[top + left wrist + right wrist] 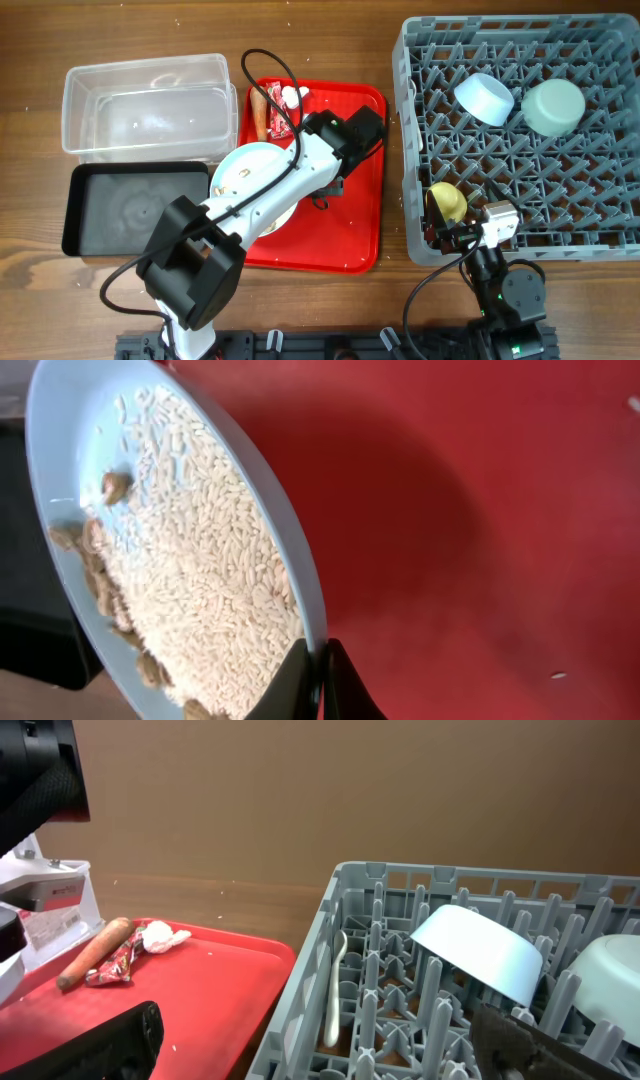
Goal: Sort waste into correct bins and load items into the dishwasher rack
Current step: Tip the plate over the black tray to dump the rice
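Tipped over the red tray (480, 510): the light blue plate (60, 450)
The left end effector (315, 685) pinches its rim, rice grains and brown lumps aboard; the right end effector (320, 1050) gapes empty at the dishwasher rack (400, 880); candy wrapper (112, 963) print unreadable.

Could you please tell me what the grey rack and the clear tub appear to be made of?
The dishwasher rack looks like matte grey moulded plastic, given its uniform pegs. The clear tub seems glossy transparent plastic: the table shows through it.
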Controlling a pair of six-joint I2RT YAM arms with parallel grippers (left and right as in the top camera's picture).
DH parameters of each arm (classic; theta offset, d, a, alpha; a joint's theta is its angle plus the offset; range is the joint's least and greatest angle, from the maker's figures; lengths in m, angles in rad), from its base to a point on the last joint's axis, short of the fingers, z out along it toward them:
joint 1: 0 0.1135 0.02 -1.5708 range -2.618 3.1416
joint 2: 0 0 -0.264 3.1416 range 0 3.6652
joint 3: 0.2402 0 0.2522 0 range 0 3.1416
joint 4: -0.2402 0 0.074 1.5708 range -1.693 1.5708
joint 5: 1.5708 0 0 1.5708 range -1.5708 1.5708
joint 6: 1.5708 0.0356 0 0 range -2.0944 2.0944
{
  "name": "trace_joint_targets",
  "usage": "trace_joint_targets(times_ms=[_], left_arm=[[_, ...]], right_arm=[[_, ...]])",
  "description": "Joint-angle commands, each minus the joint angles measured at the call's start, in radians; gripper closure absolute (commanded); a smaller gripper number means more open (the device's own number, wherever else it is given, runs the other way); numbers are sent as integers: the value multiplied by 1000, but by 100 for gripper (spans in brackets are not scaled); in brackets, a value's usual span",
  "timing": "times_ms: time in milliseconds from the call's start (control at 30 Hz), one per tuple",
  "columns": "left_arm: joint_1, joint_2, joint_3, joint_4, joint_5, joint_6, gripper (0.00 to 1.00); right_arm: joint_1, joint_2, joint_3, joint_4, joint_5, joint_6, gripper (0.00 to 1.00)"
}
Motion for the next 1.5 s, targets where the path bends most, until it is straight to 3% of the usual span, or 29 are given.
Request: trace_joint_targets(times_ms=[0,267,500,733,933,1133,1333,1467], left_arm=[[-14,-30,56,-64,-51,-21,96],[11,-60,149,-236,-66,-25,96],[219,-89,145,-296,54,-13,96],[498,-178,145,-235,433,274,96],[769,-282,61,-177,562,432,96],[1019,-305,-68,-66,845,639,96],[1312,-386,-120,-156,1184,827,96],[1506,-497,-201,-153,1313,878,96]], right_arm=[[-3,-3,-3,6,-17,16,0],[-3,-3,-3,6,-16,17,0],[-3,-3,-3,6,-17,16,0],[-3,-3,-3,6,-17,16,0],[-3,-3,-3,6,-17,17,0],[-3,-3,-3,6,-17,16,0],[-3,-3,-3,6,-16,16,0],[-3,-3,-3,6,-17,17,0]])
